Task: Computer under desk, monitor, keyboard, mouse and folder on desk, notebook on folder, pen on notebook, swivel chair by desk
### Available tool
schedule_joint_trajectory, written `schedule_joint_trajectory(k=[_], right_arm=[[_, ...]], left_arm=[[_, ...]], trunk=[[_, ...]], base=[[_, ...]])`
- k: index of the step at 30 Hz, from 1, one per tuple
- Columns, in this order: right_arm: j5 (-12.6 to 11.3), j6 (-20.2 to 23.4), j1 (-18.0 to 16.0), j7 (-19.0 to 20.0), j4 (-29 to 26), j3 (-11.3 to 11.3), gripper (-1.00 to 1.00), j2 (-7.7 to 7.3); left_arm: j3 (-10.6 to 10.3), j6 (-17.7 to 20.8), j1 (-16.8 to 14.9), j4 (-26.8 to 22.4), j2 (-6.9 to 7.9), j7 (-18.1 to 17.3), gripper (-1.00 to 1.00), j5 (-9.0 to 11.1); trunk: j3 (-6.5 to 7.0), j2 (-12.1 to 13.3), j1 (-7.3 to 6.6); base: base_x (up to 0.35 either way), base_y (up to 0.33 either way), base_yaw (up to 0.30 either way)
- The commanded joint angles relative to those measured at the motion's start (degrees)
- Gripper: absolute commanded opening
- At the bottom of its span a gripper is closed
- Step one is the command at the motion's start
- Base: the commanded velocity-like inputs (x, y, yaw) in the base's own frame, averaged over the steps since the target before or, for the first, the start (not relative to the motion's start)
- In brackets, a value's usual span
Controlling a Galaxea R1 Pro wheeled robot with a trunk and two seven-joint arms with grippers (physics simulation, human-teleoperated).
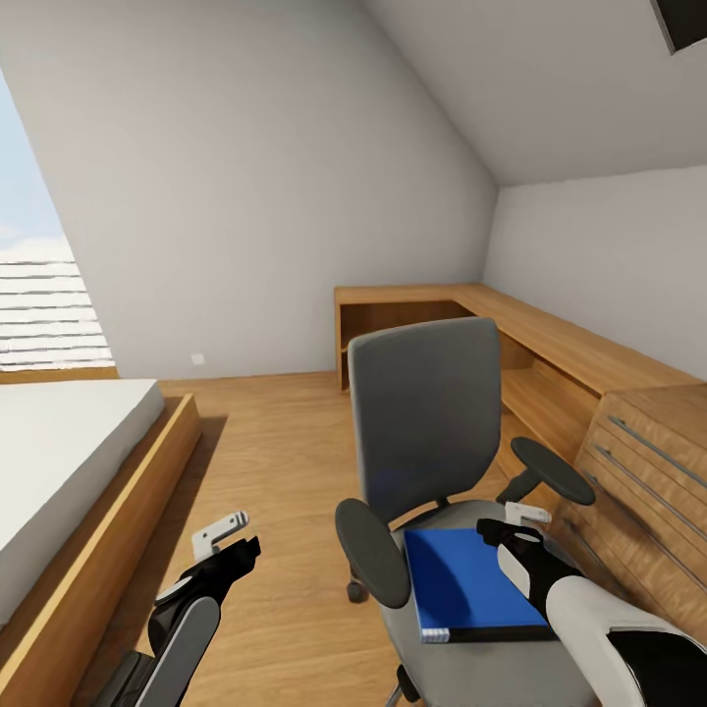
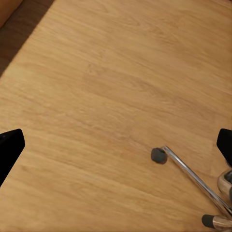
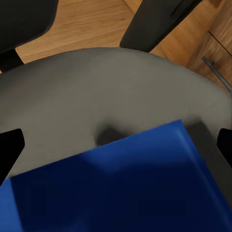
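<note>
A grey swivel chair (image 1: pixel 427 412) stands in the middle of the room with a blue folder (image 1: pixel 466 584) lying flat on its seat (image 3: pixel 96 92). My right gripper (image 1: pixel 501 535) hovers open just above the folder's far edge; in the right wrist view the folder (image 3: pixel 125 188) lies below the gripper (image 3: pixel 116 145), whose dark fingertips (image 3: pixel 9 147) stand wide apart. To the chair's left, my left gripper (image 1: pixel 241 550) hangs open over the bare wooden floor and holds nothing. The left wrist view looks between that gripper's (image 2: pixel 116 145) fingers down at two chair casters (image 2: pixel 158 155) on chrome legs.
An L-shaped wooden desk (image 1: pixel 550 334) runs along the back and right walls, behind the chair. A wooden drawer unit (image 1: pixel 648 471) with metal handles stands close to the chair's right armrest. A low bed (image 1: pixel 59 462) lies along the left, with open floor between it and the chair.
</note>
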Motion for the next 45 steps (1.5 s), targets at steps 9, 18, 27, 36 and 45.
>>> schedule_joint_trajectory(k=[9, 18, 27, 36, 45], right_arm=[[-0.43, 0.06, -0.02, -0.15, -0.06, 0.16, 1.0, -0.02], [-0.43, 0.1, -0.02, -0.21, 0.02, 0.15, 1.0, -0.09], [-0.46, 0.62, -0.02, -0.46, 0.21, 0.08, 1.0, -0.04], [-0.48, 1.87, -0.02, -0.5, 0.2, 0.07, 1.0, -0.09], [-0.43, 1.9, -0.02, -0.5, 0.2, 0.07, 1.0, -0.11]], left_arm=[[-0.12, 0.24, -0.06, -0.02, 0.05, 0.49, 1.0, 0.37], [-0.04, 0.43, -0.06, 0.19, 0.05, 0.49, 1.0, 0.37], [0.06, 0.45, -0.06, 0.27, 1.33, 0.42, 1.0, 0.35], [0.14, 0.45, -0.06, 0.27, 1.76, 0.41, 1.0, 0.37], [0.15, 0.42, -0.06, 0.27, 1.77, 0.41, 1.0, 0.37]], trunk=[[-0.06, -0.04, 0.0], [-0.06, -0.04, 0.0], [-0.06, -0.04, 0.0], [-0.06, -0.04, 0.0], [-0.06, -0.04, 0.0]], base=[[0.0, 0.0, 0.0], [0.0, 0.0, 0.0], [0.0, 0.0, 0.0], [-0.092, 0.0, 0.0], [-0.122, 0.0, 0.0]])
